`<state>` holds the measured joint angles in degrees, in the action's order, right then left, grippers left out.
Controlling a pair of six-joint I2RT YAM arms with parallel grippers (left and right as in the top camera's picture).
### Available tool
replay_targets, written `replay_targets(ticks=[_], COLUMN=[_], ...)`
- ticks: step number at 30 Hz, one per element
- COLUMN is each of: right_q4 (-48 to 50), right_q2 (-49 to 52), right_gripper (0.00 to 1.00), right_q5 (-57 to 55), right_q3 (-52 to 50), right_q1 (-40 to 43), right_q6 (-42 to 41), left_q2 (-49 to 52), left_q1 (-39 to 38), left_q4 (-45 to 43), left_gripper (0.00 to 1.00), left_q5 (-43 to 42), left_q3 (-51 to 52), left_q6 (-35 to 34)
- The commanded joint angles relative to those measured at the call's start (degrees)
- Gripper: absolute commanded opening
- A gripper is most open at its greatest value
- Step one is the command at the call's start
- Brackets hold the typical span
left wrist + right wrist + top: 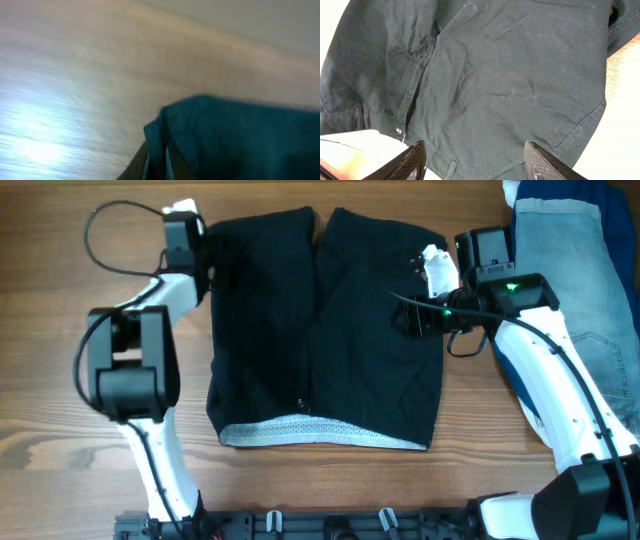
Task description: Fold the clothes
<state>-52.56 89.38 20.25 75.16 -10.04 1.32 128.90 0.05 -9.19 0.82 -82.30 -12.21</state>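
Black shorts (pixel 330 330) lie spread flat on the wooden table, with the pale grey-white waistband (pixel 320 430) at the near edge and the legs pointing away. My left gripper (pixel 203 245) is at the far left leg corner. The blurred left wrist view shows a fold of the shorts (pixel 240 140) rising right up at the jaws, which looks gripped; the fingers are hidden. My right gripper (pixel 432 275) hovers over the far right leg. In the right wrist view it is open (pixel 475 150) and empty, well above the shorts' fabric (pixel 510 75).
Light-blue denim jeans (pixel 570 270) lie at the far right beside the right arm. Royal-blue cloth (pixel 612 200) lies at the top right corner. A rail with clips (pixel 330 525) runs along the table's near edge.
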Motion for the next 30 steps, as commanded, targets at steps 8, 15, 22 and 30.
replay_targets(ticks=[8, 15, 22, 30], right_q4=[0.94, -1.62, -10.1, -3.48], right_q2=[0.11, 8.7, 18.62, 29.05], right_gripper=[0.63, 0.77, 0.88, 0.91], right_q5=[-0.96, -1.22, -12.72, -16.33], right_q3=[1.01, 0.9, 0.79, 0.52], right_q1=[-0.17, -2.71, -7.74, -5.05], right_q6=[-1.62, -7.93, -18.1, -18.27], left_q2=[-14.6, -30.84, -35.34, -35.26], left_q1=[5.03, 4.17, 4.17, 3.54], left_q4=[6.49, 40.57, 56.87, 55.89], left_gripper=[1.0, 1.0, 1.0, 1.0], left_q5=[3.48, -8.28, -12.61, -12.57], left_q3=[-2.36, -2.36, -2.34, -2.34], left_q6=[9.42, 9.42, 8.79, 9.27])
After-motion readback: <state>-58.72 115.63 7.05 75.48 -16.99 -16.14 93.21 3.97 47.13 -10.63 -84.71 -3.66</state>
